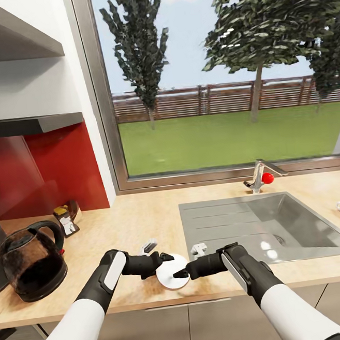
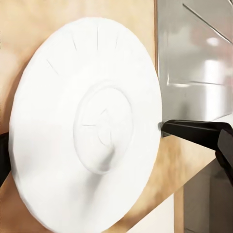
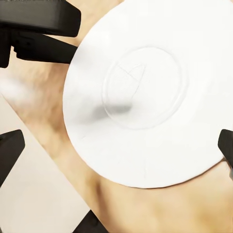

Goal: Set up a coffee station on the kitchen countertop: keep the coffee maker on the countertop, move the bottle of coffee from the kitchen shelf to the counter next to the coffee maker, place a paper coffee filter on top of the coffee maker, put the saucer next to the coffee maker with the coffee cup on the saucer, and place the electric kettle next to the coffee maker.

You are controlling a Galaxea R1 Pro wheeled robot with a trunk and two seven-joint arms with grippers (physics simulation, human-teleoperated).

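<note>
Round white ceramic saucer (image 1: 169, 275) sits at the wooden countertop's (image 1: 123, 221) front edge, between my grippers. Left gripper (image 1: 165, 258) and right gripper (image 1: 181, 274) touch its rim; jaw widths: cannot tell. Judgement: grip the rim squarely, lift level.

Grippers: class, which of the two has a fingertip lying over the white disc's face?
The right gripper: its dark fingertip overlaps the white disc. The left gripper sits at its far rim.
</note>
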